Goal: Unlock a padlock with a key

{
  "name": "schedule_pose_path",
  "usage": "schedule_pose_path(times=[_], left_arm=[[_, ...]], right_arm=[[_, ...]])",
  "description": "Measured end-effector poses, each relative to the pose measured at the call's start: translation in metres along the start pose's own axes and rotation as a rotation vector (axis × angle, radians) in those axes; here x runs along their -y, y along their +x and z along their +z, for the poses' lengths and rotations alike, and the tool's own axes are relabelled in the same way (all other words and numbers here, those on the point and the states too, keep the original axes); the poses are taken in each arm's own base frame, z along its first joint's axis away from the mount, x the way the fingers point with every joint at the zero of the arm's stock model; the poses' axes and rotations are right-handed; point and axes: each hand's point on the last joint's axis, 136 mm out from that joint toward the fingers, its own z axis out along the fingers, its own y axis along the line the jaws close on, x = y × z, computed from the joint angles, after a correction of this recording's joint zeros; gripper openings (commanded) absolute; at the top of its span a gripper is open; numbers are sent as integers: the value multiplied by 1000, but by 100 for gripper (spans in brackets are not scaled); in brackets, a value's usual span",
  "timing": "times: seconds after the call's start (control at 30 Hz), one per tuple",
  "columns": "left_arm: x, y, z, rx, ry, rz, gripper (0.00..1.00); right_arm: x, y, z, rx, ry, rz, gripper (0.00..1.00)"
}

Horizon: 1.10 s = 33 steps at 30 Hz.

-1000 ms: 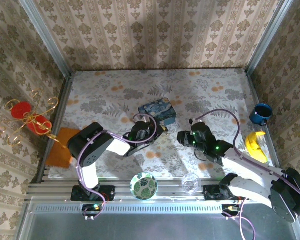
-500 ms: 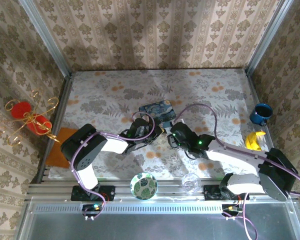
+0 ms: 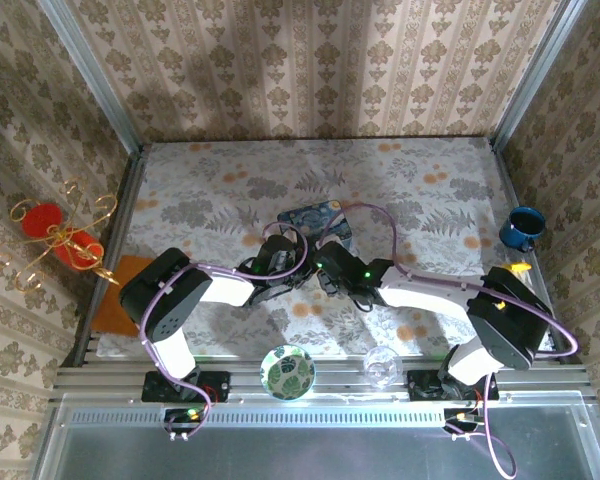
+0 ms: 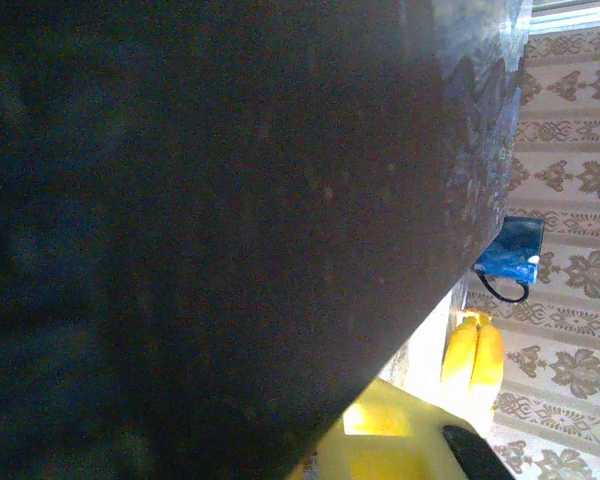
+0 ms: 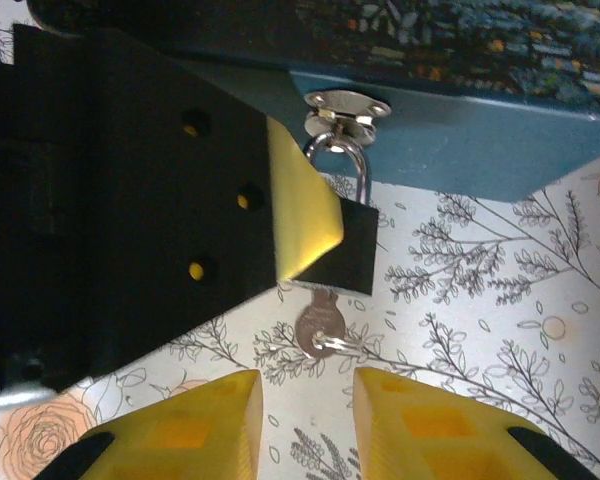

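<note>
The small padlock [image 5: 363, 180] hangs by its silver shackle from the hasp of the blue painted tin [image 5: 450, 140]. My left gripper [image 5: 325, 245] is shut on the padlock, and its yellow finger hides most of the body. The key [image 5: 320, 328] sticks out of the padlock's underside, with a ring through its head. My right gripper [image 5: 307, 400] is open, its yellow fingers [image 5: 435, 430] just short of the key with nothing between them. In the top view both grippers, left [image 3: 305, 262] and right [image 3: 325, 268], meet at the front of the tin [image 3: 315, 218].
A blue mug [image 3: 521, 226] stands at the right edge, with a banana [image 3: 518, 268] in front of it, partly behind my right arm. A patterned bowl [image 3: 287, 371] and a clear glass [image 3: 381, 366] sit on the near rail. An orange pad [image 3: 120, 290] lies at the left.
My right arm has moved a short way left, and its gripper now faces the key. My left gripper has stayed clamped at the tin's front.
</note>
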Motion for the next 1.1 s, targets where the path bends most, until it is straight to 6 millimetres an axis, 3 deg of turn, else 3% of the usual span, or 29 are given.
schedule_pose_path(times=[0.2,0.47,0.93,1.1], left_arm=[[0,0,0,0,0,1,0],[-1,-2,0,1,0,0,0],[-1,-1,0,-2,-1,1,0],[-2,-3,-2,1,-9,6,0]], right_arm=[[-5,1,8,-19,51,-65,32],[6,3,17,-35,151,-96,27],[6,6,23,-34,176,-109,31],[6,3,26,-20,180,-102,23]])
